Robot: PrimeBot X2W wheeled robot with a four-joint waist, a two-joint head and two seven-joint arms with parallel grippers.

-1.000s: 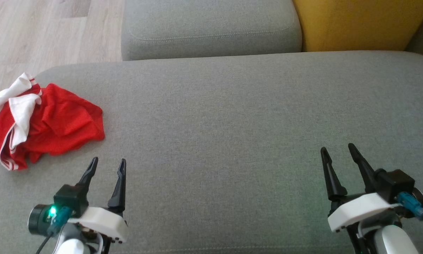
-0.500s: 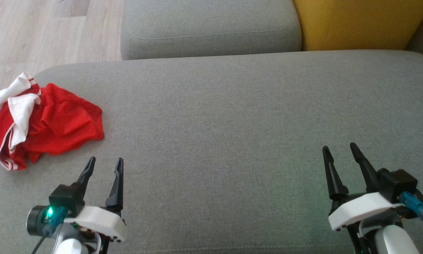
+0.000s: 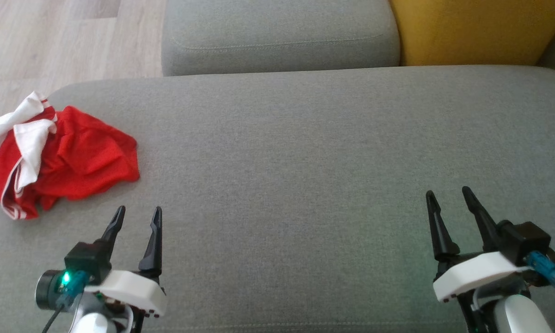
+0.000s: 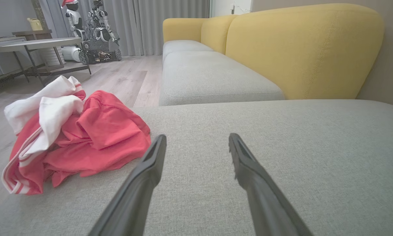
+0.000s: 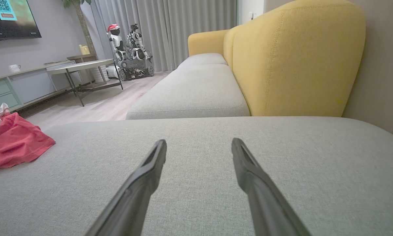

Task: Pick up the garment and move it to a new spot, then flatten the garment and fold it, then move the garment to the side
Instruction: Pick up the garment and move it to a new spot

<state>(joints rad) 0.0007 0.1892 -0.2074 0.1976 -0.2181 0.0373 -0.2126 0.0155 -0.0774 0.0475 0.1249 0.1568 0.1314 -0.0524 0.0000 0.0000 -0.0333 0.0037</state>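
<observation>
The garment (image 3: 69,159) is a crumpled red and white heap at the far left edge of the grey cushion (image 3: 305,148). It shows at the left in the left wrist view (image 4: 85,144) and at the left edge of the right wrist view (image 5: 13,141). My left gripper (image 3: 138,213) hovers open just in front of the heap, apart from it, with nothing between its fingers (image 4: 150,164). At the lower right my right gripper (image 3: 448,194) is open and empty, far from the garment.
A second grey seat cushion (image 3: 277,37) and a yellow backrest (image 3: 476,27) lie beyond. Wooden floor (image 3: 51,41) runs past the left edge. A low table (image 4: 36,44) and parked robots (image 4: 95,29) stand far off.
The head camera shifted slightly, so the scene slid a little. Both grippers stay open at the same places, and the garment has not moved.
</observation>
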